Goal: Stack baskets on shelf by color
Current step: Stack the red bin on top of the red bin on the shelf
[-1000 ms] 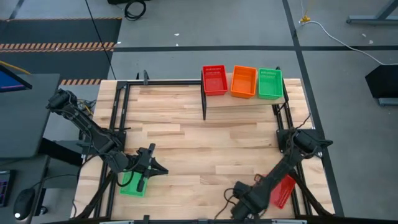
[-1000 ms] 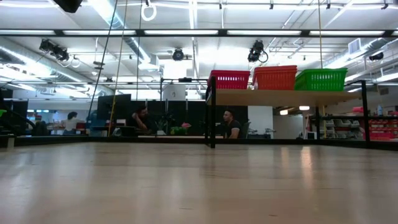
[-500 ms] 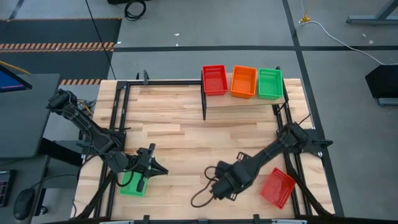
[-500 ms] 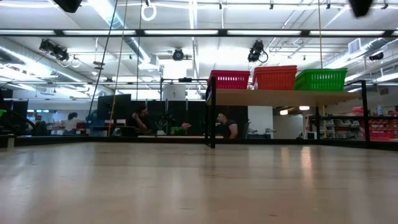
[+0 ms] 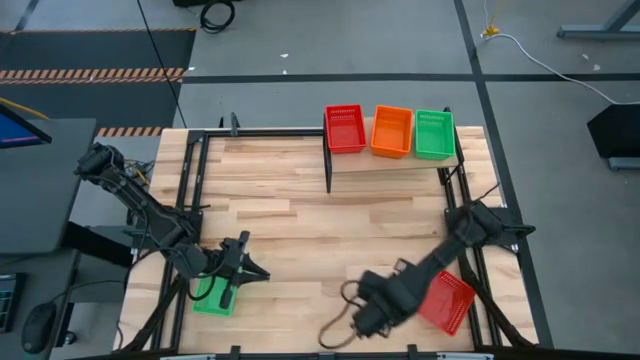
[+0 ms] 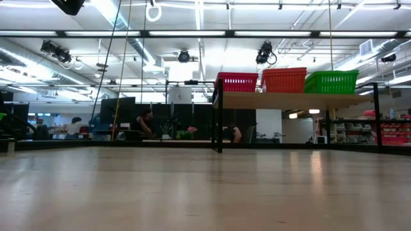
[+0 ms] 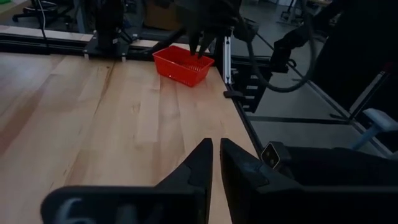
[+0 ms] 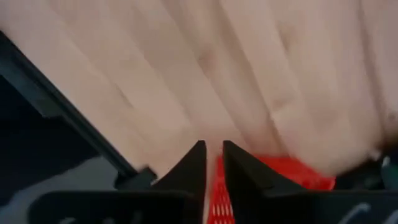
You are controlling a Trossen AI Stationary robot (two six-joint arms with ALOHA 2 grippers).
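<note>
Two pincers are in play, taken here from left to right. Farthest left, the left gripper [image 5: 243, 272] hangs over the near left corner of the table [image 5: 300, 230], its fingers [image 7: 200, 163] pressed nearly together with only a thin slit between them and nothing held; a green basket [image 5: 212, 297] lies directly beneath and just behind it, a short way in from the table's near edge. Ahead of that pincer, well apart across the bare wood, a red basket [image 7: 183, 64] sits by the opposite near corner. Moving right, the right gripper [image 5: 366, 320] is raised well above the near part of the table, and this same red basket [image 5: 444, 301] lies just beside it on its right, tilted against the edge. In the right wrist view its dark fingers [image 8: 194, 162] stand close together with a narrow gap, and a strip of the red basket's [image 8: 273, 171] mesh shows through that gap; whether they pinch the rim I cannot tell. Far beyond both pincers, at the table's back right, the shelf [image 5: 390, 160] carries three stacks side by side: red baskets [image 5: 345, 127], orange baskets [image 5: 391, 130], then green baskets [image 5: 434, 133].
</note>
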